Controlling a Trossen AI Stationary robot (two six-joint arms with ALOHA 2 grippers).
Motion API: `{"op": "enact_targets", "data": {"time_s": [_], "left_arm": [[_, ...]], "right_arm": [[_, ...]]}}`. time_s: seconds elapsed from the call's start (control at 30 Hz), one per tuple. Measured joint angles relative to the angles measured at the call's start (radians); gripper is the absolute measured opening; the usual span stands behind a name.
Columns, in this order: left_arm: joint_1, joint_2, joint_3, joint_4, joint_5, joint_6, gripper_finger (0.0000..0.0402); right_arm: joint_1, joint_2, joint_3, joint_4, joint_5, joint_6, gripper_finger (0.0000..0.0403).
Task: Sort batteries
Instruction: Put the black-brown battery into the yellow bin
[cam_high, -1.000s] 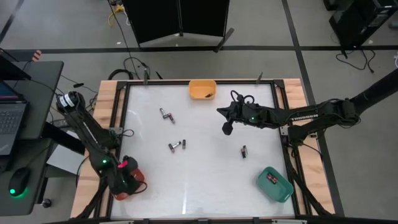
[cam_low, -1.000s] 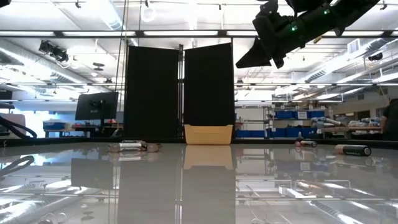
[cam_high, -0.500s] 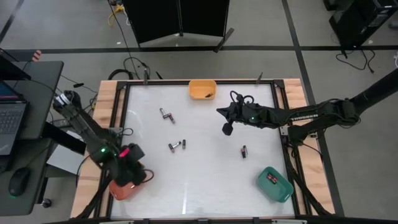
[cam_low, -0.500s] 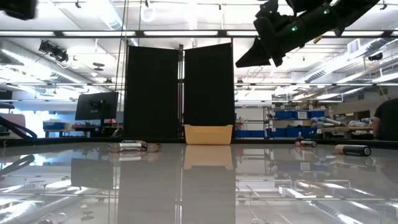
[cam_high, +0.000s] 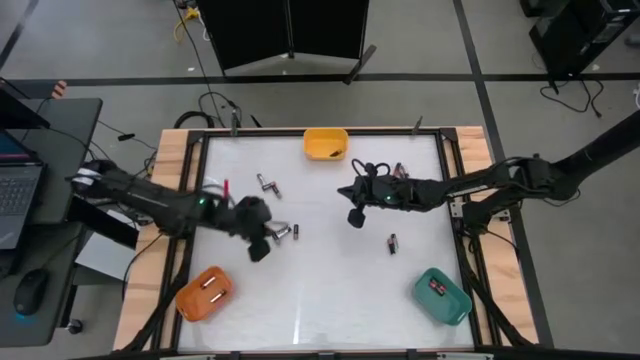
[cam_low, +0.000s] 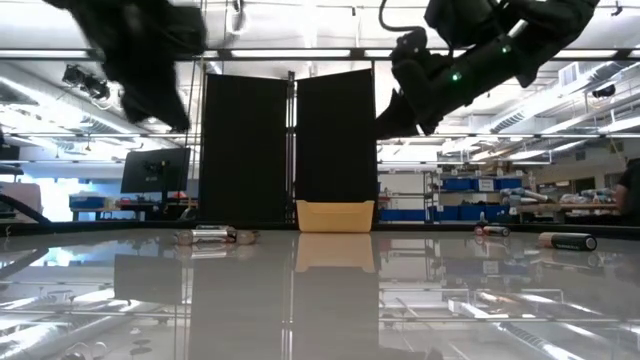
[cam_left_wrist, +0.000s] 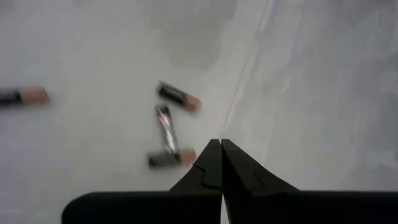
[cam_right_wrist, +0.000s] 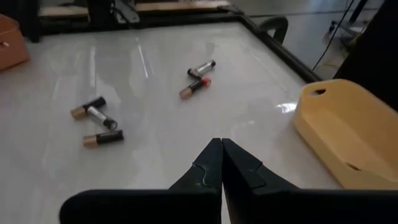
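Observation:
Small cylindrical batteries lie flat on the white table: a cluster (cam_high: 283, 234) and three pairs. My left gripper (cam_high: 258, 250) hangs shut above the table, just near-left of the cluster; its wrist view shows three of these batteries (cam_left_wrist: 166, 127) ahead of the shut tips (cam_left_wrist: 219, 146). My right gripper (cam_high: 355, 218) is shut too and raised over the table's middle, holding nothing. Its wrist view shows one pair (cam_right_wrist: 198, 78) and the cluster (cam_right_wrist: 96, 124) beyond the tips (cam_right_wrist: 219, 144). In the low view both grippers, left (cam_low: 165, 100) and right (cam_low: 400, 100), hang well above the surface.
A yellow bin (cam_high: 326, 143) stands at the far edge, an orange bin (cam_high: 205, 291) with batteries inside at the near left, and a green bin (cam_high: 441, 295) at the near right. A black frame and wooden rails (cam_high: 170, 170) border the table. White surface (cam_high: 330, 290) lies between the bins.
My left arm has swung up from over the orange bin at the near-left corner and travelled right and toward the far edge, ending beside the battery cluster. My right gripper has shifted slightly left and toward the near edge. No battery has moved.

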Motion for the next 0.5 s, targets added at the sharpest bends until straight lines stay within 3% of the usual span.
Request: {"op": "enact_targets", "data": {"time_s": [0.23, 0.37, 0.5], "left_arm": [[0.204, 0.092, -0.040, 0.256, 0.143, 0.232, 0.0001], [0.280, 0.169, -0.040, 0.368, 0.199, 0.341, 0.0001], [0.341, 0.246, -0.040, 0.444, 0.317, 0.409, 0.0000]], "right_arm": [[0.007, 0.003, 0.000, -0.034, 0.000, 0.019, 0.0011], [0.007, 0.012, 0.000, -0.030, 0.000, 0.032, 0.0011], [0.001, 0.023, 0.000, -0.030, 0.000, 0.044, 0.0011]]}}
